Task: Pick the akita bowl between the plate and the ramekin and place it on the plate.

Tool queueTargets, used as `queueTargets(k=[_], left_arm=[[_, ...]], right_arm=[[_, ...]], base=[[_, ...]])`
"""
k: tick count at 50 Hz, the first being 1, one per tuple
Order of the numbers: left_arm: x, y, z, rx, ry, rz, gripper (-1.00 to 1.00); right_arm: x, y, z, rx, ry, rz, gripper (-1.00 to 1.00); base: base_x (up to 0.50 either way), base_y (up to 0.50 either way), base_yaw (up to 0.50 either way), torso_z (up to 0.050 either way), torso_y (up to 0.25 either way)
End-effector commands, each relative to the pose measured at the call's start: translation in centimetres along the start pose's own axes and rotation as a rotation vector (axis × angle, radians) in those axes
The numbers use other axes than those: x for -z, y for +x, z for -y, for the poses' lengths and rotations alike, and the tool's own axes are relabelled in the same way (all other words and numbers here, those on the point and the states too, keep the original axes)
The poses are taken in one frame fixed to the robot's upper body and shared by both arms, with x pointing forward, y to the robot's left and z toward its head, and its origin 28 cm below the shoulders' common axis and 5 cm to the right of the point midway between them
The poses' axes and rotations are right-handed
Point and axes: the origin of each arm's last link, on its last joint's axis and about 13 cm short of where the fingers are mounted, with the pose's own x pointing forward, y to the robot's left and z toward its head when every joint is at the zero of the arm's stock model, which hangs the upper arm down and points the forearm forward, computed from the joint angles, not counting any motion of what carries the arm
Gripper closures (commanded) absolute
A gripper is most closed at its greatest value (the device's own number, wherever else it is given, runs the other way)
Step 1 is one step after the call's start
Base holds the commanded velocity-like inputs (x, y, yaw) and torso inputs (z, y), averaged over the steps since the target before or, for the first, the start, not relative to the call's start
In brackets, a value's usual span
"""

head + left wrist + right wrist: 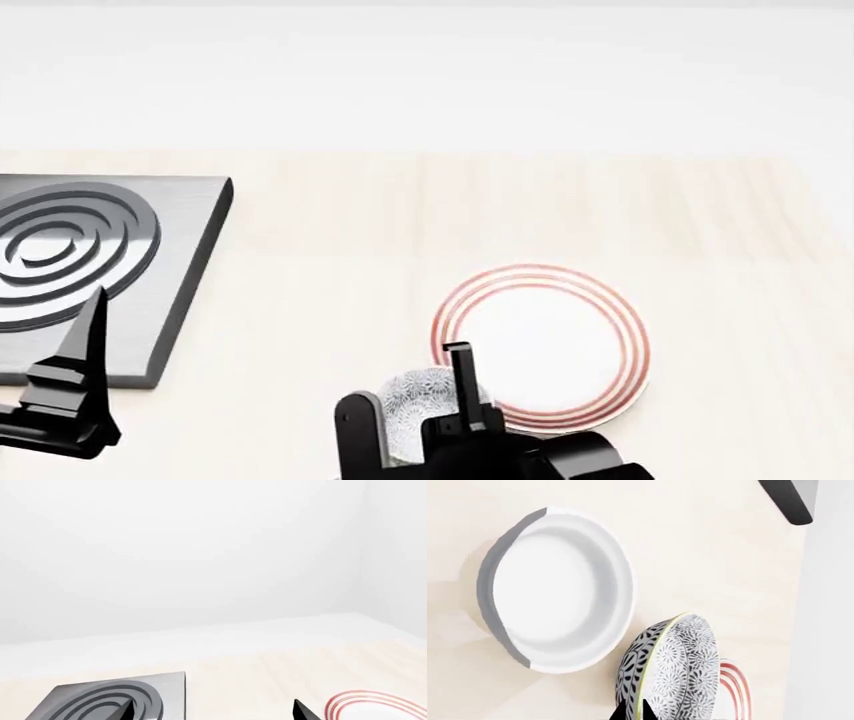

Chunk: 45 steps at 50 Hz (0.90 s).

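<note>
The akita bowl (677, 667), grey-white with a fine dark speckled pattern, shows side-on in the right wrist view. My right gripper (635, 712) is shut on its rim, one fingertip on each side. The plain white ramekin (554, 590) stands just beside the bowl on the wooden table. The plate (541, 340), white with thin red rings, lies on the bowl's other side, and the bowl (420, 392) touches or overlaps its near-left edge in the head view. My left gripper (213, 715) is open at the far left, by the near edge of the burner slab. In the head view the ramekin is out of sight.
A grey metal slab with a ringed burner (80, 250) lies at the table's far left, and the burner (110, 700) also shows under my left fingers. A white wall rises behind the pale wooden tabletop (334, 250).
</note>
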Motion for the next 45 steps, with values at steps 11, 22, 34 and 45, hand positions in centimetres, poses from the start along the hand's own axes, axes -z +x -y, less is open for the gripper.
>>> queueTargets(k=[11, 22, 34, 45], left_arm=[[-0.4, -0.2, 0.1, 0.004, 0.001, 0.012, -1.0], [-0.4, -0.3, 0.1, 0.004, 0.0, 0.012, -1.0], [-0.4, -0.3, 0.1, 0.005, 0.001, 0.012, -1.0], [-0.3, -0.3, 0.1, 0.007, -0.001, 0.01, -1.0]], right_arm=[[-0.6, -3.9, 1.7, 0.101, -0.026, -0.009, 1.0], [-0.4, -5.9, 3.6, 0.204, -0.011, -0.023, 1.0], [0.8, -6.1, 5.0, 0.284, 0.007, -0.082, 1.0], [2.5, -4.9, 5.8, 0.327, 0.045, -0.156, 1.0]], base=[[0.0, 0.0, 0.0, 0.0, 0.0], [0.0, 0.0, 0.0, 0.0, 0.0], [0.0, 0.0, 0.0, 0.0, 0.0], [0.0, 0.0, 0.0, 0.0, 0.0]])
